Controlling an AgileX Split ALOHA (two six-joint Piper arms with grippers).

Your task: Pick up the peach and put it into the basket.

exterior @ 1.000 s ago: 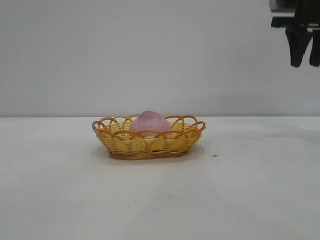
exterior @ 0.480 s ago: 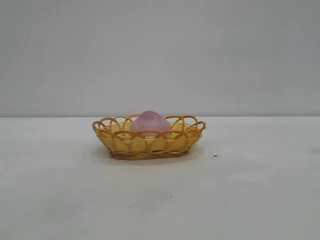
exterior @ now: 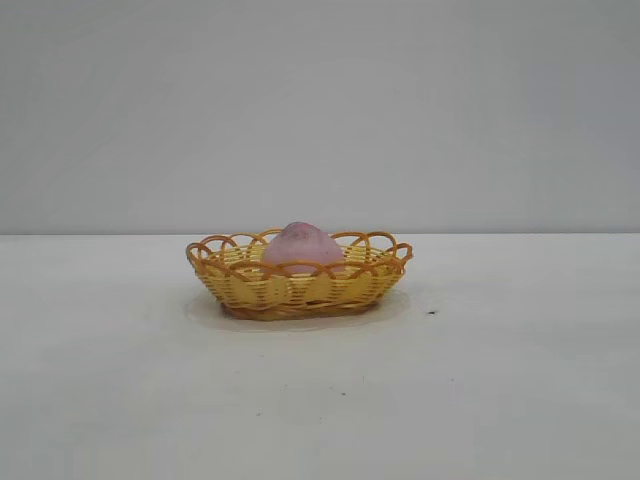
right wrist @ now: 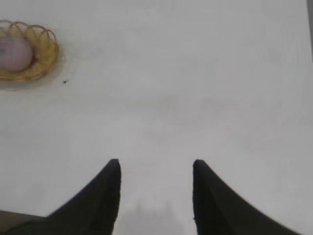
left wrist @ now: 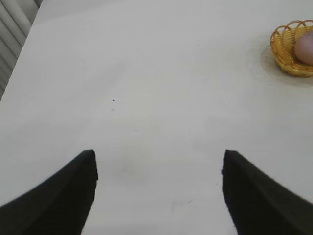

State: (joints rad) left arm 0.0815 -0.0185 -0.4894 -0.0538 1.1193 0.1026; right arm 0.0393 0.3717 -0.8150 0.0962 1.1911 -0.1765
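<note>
In the exterior view the peach (exterior: 302, 245) sits inside the basket (exterior: 298, 287), its pink dome rising above the looped rim, so the placing looks done; the basket rests on the white table (exterior: 500, 380) with nothing touching it, and neither arm appears in this view, which fits a rig that has let go and parked. The fruit's lower half is hidden behind the weave, so how it rests on the basket floor cannot be told. In the left wrist view the left gripper (left wrist: 157, 166) hangs above bare table with its dark fingers (left wrist: 73, 188) spread wide and nothing between them; the basket (left wrist: 286, 46) lies well ahead of the fingertips and off to one side, cut by the frame edge, with only a sliver of the peach (left wrist: 305, 48) showing. In the right wrist view the right gripper (right wrist: 155, 174) also hangs empty, its fingers (right wrist: 100, 196) apart but with a narrower gap than the left's, probably because it was the one that released the fruit, though that is only a guess. The basket (right wrist: 41, 54) lies far ahead of its tips toward the other side, partly cropped, holding the peach (right wrist: 15, 53).
</note>
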